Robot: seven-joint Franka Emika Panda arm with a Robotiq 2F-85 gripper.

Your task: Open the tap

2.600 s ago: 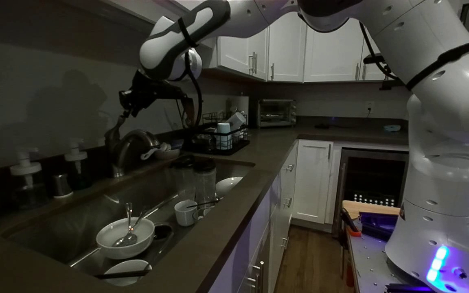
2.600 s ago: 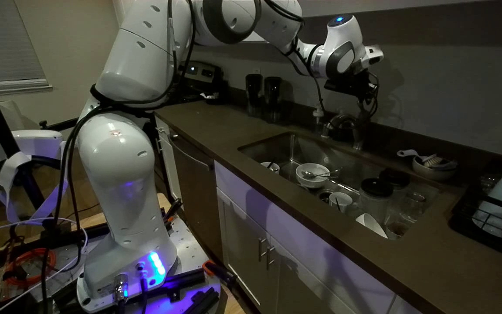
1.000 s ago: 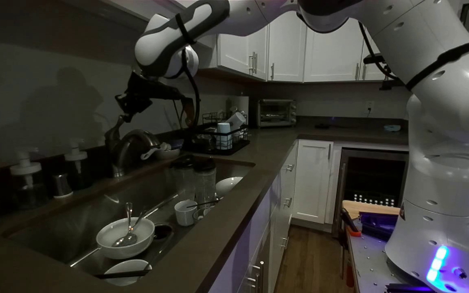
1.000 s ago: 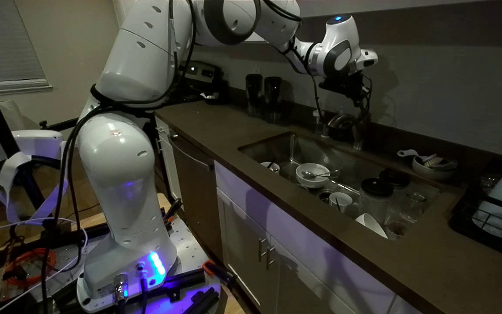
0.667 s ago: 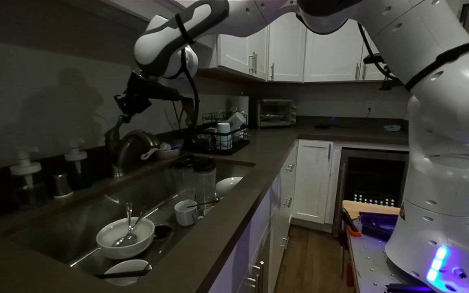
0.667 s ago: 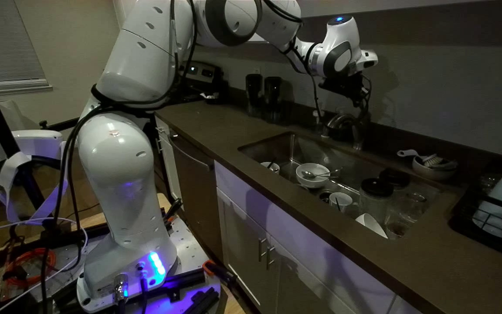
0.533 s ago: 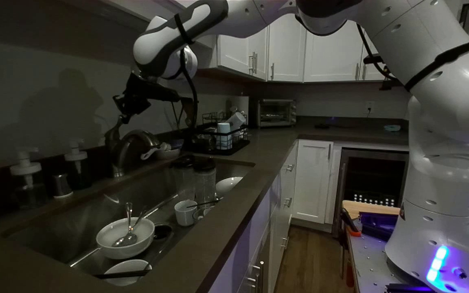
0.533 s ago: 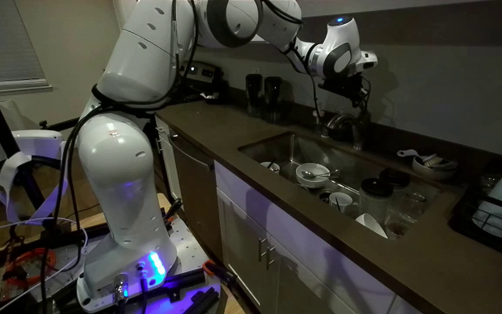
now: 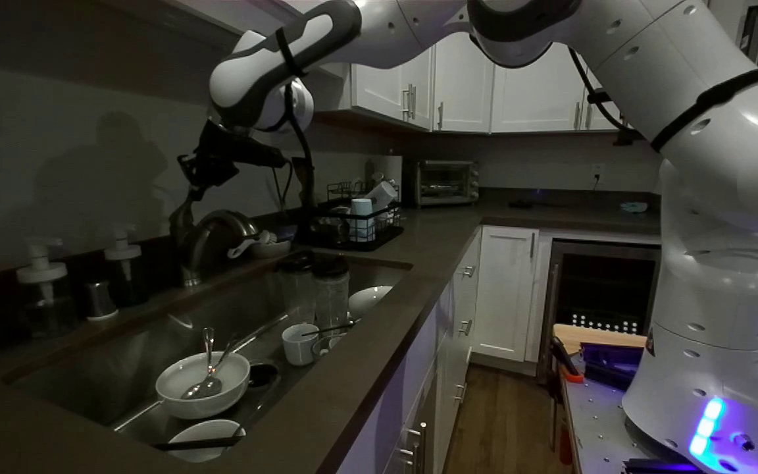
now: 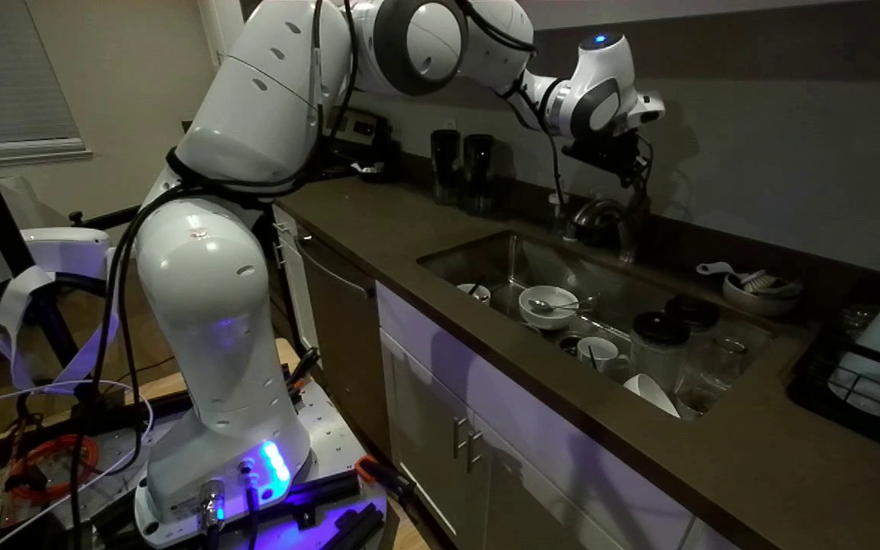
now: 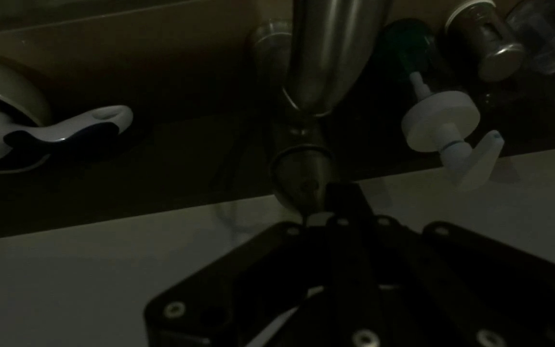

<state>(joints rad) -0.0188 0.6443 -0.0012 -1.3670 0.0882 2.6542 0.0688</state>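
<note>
The tap (image 9: 200,247) is a silvery arched faucet at the back edge of the sink. It also shows in an exterior view (image 10: 628,241), and its spout fills the top middle of the wrist view (image 11: 337,48). Its lever handle (image 9: 182,218) points up, and in the wrist view it tapers toward me (image 11: 304,178). My gripper (image 9: 196,189) is above the tap with its fingers together at the lever's upper end. In the wrist view the gripper (image 11: 346,200) looks shut, its dark fingertips just right of the lever tip. Darkness hides whether they touch it.
The sink holds a white bowl (image 9: 178,392) with spoons, cups and lidded jars (image 9: 331,293). Pump bottles (image 9: 42,273) stand along the wall beside the tap. A brush (image 11: 65,130) rests in a bowl on the tap's other side. A dish rack (image 9: 385,230) stands farther along.
My gripper has moved slightly left and down at the lever, as seen in an exterior view. The arm's upper links have lowered a little. The gripper's fingers have closed.
</note>
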